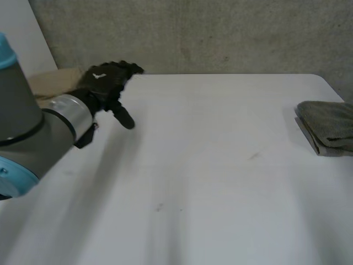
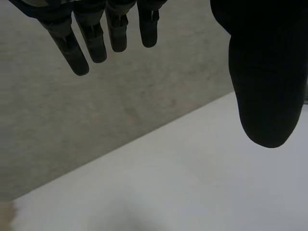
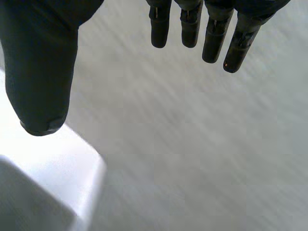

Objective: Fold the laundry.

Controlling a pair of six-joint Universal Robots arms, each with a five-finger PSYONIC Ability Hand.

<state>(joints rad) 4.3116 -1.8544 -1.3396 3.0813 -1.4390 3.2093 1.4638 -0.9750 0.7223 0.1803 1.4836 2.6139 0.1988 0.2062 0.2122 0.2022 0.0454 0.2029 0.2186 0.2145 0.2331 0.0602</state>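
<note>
Left hand (image 1: 107, 83) hovers spread and empty by the beige cloth (image 1: 52, 83) at the desk (image 1: 209, 165) corner; right hand (image 3: 43, 57) is spread too. Grey towel (image 1: 328, 127) lies folded at the right edge; the beige cloth probably remains to fold.

Soft even light, table (image 1: 220, 165) bright, wall (image 1: 220, 33) dimmer

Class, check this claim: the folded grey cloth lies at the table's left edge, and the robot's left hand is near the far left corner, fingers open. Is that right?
Not quite. The head view shows the folded grey cloth at the table's right edge, not its left. The rest holds: the left hand is near the far left corner, fingers open.
</note>
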